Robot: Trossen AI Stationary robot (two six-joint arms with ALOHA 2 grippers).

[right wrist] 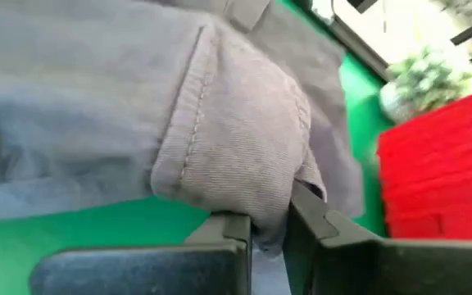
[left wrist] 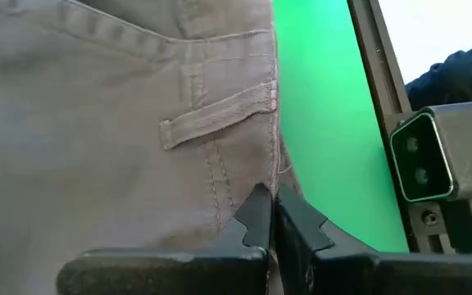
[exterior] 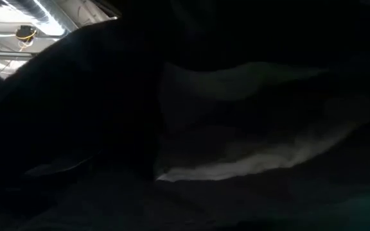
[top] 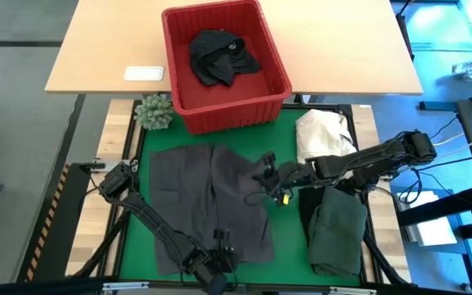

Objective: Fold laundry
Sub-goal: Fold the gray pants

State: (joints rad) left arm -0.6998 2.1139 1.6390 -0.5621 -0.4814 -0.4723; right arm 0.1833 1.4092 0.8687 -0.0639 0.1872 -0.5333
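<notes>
A dark grey garment (top: 207,205) with a belt loop (left wrist: 220,123) lies spread on the green mat (top: 289,131). My left gripper (top: 216,266) is shut on it at the mat's near edge. My right gripper (top: 267,176) is shut on its right edge, near the mat's middle. A dark green garment (top: 338,233) lies folded at the near right. A black garment (top: 220,57) rests in the red basket (top: 179,90) at the far side. In the low view, dark cloth (exterior: 236,128) fills the picture. My left gripper pinches the grey garment's seamed edge (left wrist: 275,176) between its two fingers, a little below the belt loop, slanting down. The cloth beyond the fingers spreads flat away from them. My right gripper pinches a bunched fold at a stitched hem (right wrist: 252,192) between its fingers. That fold is raised clear of the green mat, while the cloth behind it trails down to the mat.
A cream-white cloth heap (top: 322,135) lies at the mat's far right. A small green plant (top: 154,112) stands left of the basket. A white card (top: 143,74) lies on the wooden table beyond. A grey camera box (left wrist: 428,156) sits at the mat's frame.
</notes>
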